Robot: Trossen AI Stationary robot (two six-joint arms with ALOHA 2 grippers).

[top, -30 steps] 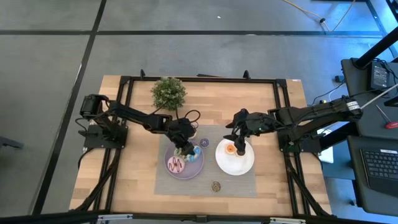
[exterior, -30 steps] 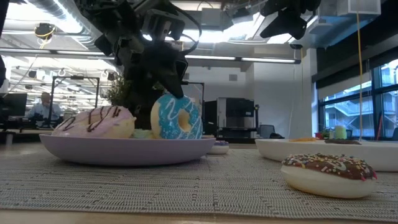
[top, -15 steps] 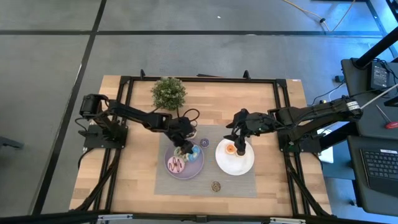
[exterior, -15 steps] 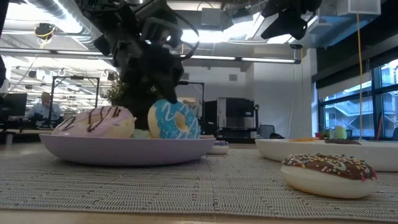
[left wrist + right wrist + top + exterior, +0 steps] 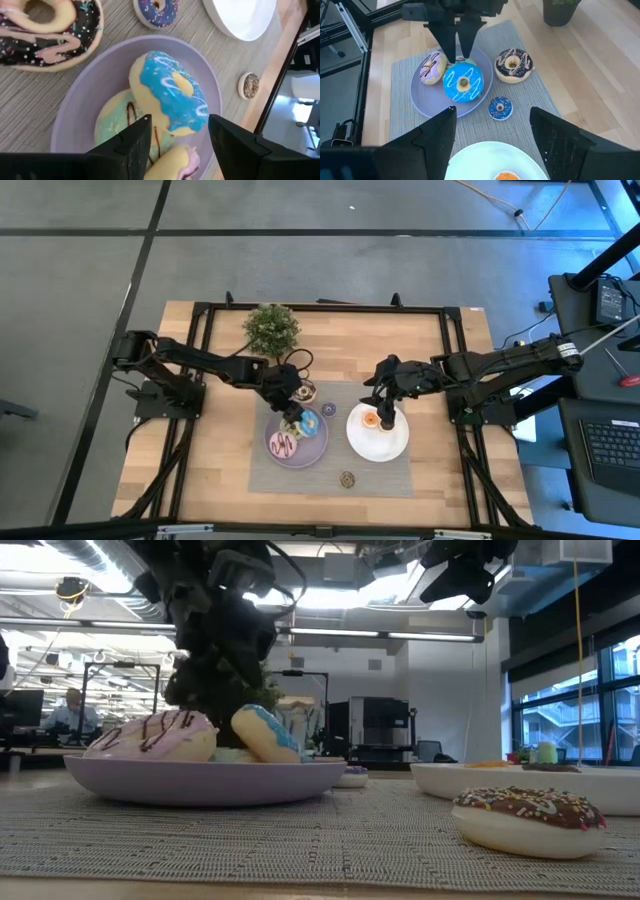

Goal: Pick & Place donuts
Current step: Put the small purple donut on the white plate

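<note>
Both grippers (image 5: 292, 416) (image 5: 386, 417) agape, empty

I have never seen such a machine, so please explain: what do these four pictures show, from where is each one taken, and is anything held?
Two dark robot arms work at a wooden table. One picture looks straight down from above, one looks level across the table top, and two come from cameras on the arms' wrists.

On a grey mat lie a lilac plate and a white plate. The lilac plate holds a blue donut, a pink donut and a pale green one under the blue. An orange donut is on the white plate. On the mat beside the plates are a chocolate donut, a small purple donut and a small sprinkled donut. A potted plant stands behind.

The left pincer is over the lilac plate, open, holding nothing. The right pincer is open above the white plate, also with nothing in it.
</note>
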